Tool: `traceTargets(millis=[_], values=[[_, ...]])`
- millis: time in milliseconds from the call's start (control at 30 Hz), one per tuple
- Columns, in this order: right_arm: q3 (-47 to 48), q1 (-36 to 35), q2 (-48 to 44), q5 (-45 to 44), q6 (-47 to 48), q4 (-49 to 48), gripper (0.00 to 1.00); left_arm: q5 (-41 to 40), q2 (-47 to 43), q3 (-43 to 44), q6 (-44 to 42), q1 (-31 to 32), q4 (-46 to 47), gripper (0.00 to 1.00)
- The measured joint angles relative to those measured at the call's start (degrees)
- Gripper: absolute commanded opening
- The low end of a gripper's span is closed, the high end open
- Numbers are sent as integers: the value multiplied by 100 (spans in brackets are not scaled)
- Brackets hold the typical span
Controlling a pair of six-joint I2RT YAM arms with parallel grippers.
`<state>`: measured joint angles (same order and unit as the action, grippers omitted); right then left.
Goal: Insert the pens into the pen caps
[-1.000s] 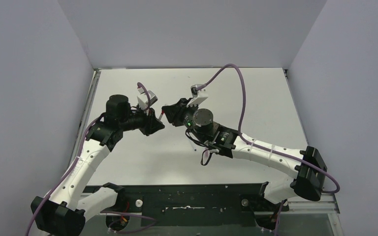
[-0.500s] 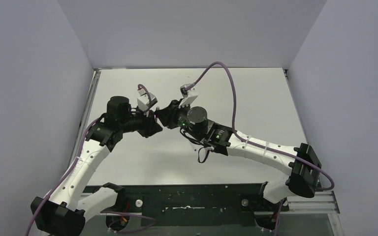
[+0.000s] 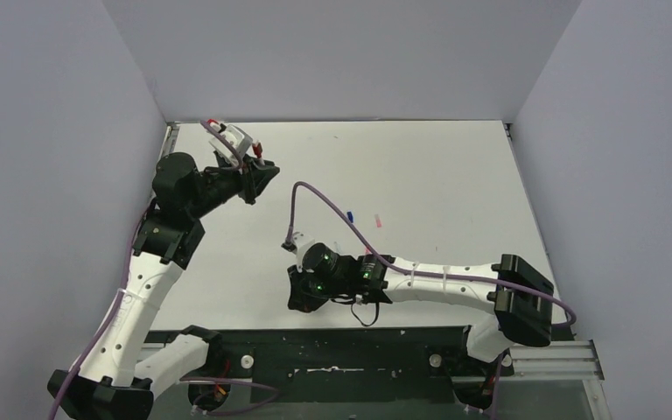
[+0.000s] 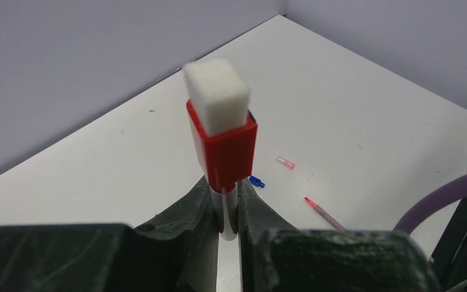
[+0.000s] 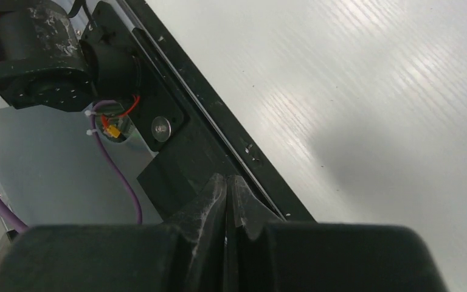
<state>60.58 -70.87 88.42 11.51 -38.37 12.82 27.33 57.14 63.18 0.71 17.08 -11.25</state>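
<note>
We count approx 1 of 3 done. L claw is clamped on the white pen, barrel upright between the fingers, and the red cap sits on its top end. It looks seated, though the top is blurry, so we can't confirm how deep.

Left to do, as we judge it: blue cap and pink cap lie loose on the table, near each other but not touching. Pink pen lies uncapped just beside them, red tip toward the blue cap. We don't see the 3rd pen in any view.

Rel. to claws: loose caps + pink pen are on the table below and beyond L claw, well apart from it. R claw has its fingers pressed together w/ nothing between them. It's low at the near edge just short of the black rail, well apart from caps and pens.
</note>
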Motion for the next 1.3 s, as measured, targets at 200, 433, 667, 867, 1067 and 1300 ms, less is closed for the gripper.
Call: traceTargets(millis=[200, 433, 667, 867, 1067, 1300], values=[[0, 289, -212, -37, 138, 212, 56, 173, 22, -2, 9, -52, 74, 0], [4, 857, -1633, -564, 699, 214, 88, 1351, 28, -140, 28, -175, 83, 0], [101, 1495, -2909, -787, 1226, -953, 83, 2697, 103, -664, 236, -175, 85, 0], [590, 1530, -2358, -341, 1521, -1453, 75, 3185, 109, -730, 332, -142, 76, 0], [772, 1547, -1635, 4, 1694, -1440, 76, 3416, 116, -730, 363, -24, 72, 0], [997, 1655, -1434, 271, 1740, -1458, 72, 3499, 177, -730, 376, 46, 72, 0]])
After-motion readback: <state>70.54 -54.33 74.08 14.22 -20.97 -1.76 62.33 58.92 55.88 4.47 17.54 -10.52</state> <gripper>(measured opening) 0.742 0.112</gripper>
